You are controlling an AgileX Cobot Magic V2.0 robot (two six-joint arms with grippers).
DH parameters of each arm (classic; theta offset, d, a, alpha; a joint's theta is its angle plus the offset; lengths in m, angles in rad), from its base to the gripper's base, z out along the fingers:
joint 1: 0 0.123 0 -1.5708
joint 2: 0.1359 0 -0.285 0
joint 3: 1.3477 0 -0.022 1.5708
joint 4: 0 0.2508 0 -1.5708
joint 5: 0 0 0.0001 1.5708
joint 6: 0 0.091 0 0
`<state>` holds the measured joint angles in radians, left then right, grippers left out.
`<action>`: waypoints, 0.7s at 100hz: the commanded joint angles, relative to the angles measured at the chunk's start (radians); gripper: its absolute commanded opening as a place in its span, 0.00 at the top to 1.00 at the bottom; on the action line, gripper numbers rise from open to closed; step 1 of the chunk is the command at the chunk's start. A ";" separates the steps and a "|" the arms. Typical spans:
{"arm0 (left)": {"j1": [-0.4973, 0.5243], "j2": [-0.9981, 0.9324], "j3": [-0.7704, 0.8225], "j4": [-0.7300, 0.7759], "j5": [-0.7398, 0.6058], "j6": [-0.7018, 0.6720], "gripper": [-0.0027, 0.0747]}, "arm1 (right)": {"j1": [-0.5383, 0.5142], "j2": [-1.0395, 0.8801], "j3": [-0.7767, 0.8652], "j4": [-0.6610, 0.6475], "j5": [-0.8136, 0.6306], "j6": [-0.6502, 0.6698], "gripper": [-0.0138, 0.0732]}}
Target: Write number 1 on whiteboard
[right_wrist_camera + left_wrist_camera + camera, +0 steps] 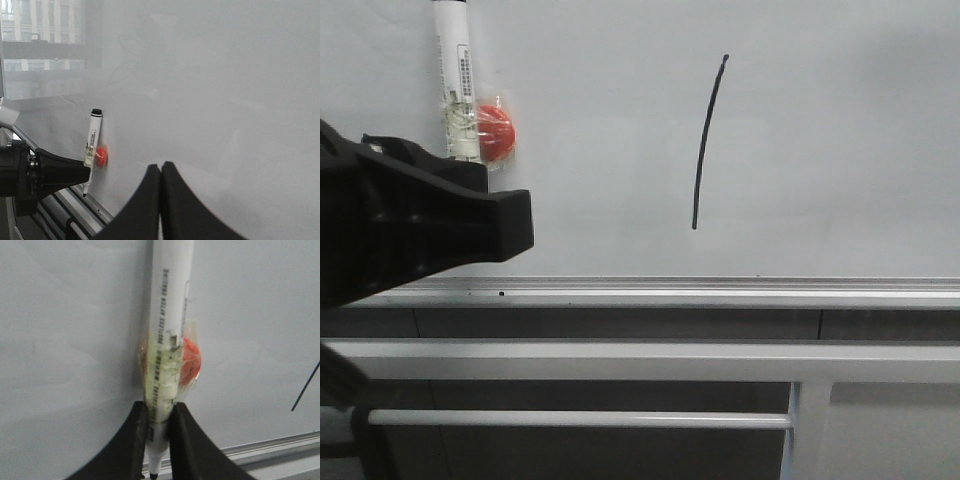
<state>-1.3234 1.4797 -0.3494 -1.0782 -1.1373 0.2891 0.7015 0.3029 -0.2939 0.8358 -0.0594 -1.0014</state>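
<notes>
While the left gripper (159, 422) pinches the marker (167, 335) against the whiteboard (840, 150), the number 1 (708, 140) stands well right of the marker; the right gripper (160, 200) seems pressed together.

Most of the whiteboard (820, 150) lies bare around the number 1 (708, 140), giving open passage there. At the left, the marker pen (455, 80) with its red magnet (495, 133) and the left gripper (159, 432) clamping it block the way.

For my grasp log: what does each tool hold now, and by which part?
The left tool grips the marker pen on its lower barrel, just above the tip. The right tool is closed and holds nothing.
</notes>
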 commanded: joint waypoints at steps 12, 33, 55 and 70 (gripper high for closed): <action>0.034 -0.017 -0.021 0.061 -0.158 -0.015 0.99 | -0.007 0.006 -0.027 0.001 -0.060 -0.011 0.91; 0.034 -0.017 -0.021 0.089 -0.143 -0.015 0.99 | -0.007 0.006 -0.027 0.001 -0.060 -0.011 0.91; 0.028 -0.017 -0.021 0.084 -0.126 -0.042 0.99 | -0.007 0.006 -0.027 0.001 -0.061 -0.011 0.91; -0.021 -0.017 -0.021 0.020 -0.106 -0.051 0.99 | -0.007 0.006 -0.027 0.001 -0.062 -0.011 0.91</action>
<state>-1.3137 1.4814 -0.3494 -1.0432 -1.1380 0.2553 0.7015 0.3029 -0.2939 0.8358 -0.0609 -1.0014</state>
